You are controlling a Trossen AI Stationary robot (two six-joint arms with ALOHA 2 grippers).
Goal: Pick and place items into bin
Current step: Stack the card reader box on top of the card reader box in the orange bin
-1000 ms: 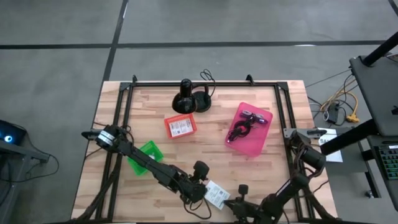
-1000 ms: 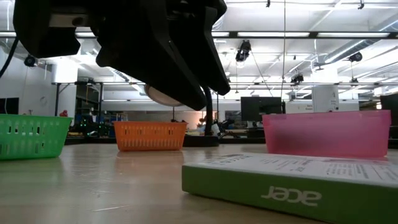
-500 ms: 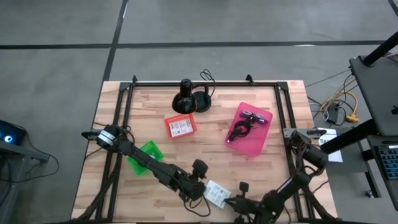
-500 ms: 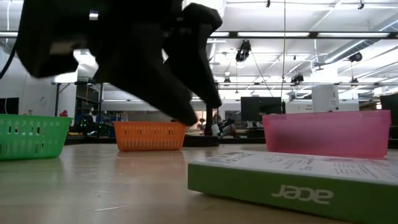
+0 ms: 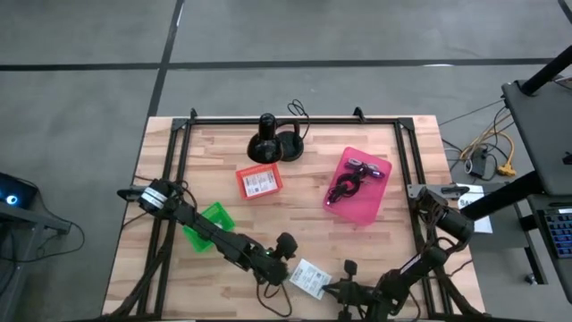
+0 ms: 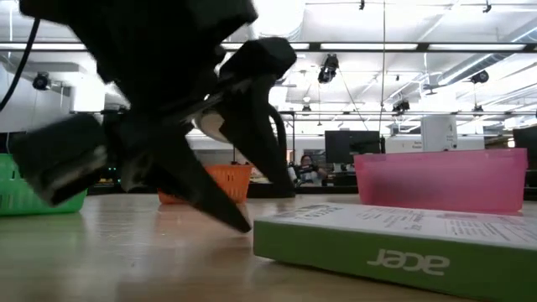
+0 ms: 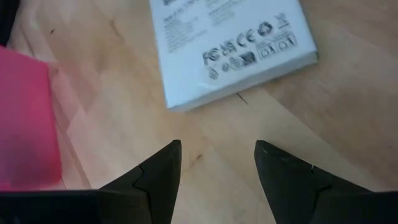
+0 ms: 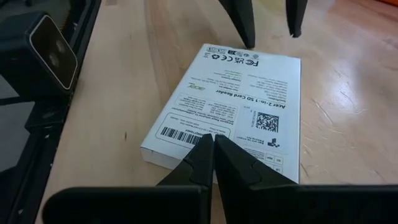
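With its fingers spread and holding nothing, the left gripper could skid the flat Acer card reader box off the desk's near edge.

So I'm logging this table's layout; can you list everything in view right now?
Acer box: one, white with green edge, near edge of the table, lying flat.
Pink bin: one, right of centre, holding dark items.
Orange bin: one, centre, holding a white card.
Green bin: one, left side, partly under the left arm.
Black stand: one, far edge, with a cord.
Left gripper: open, just short of the box.
Right gripper: shut, over the box's near end.
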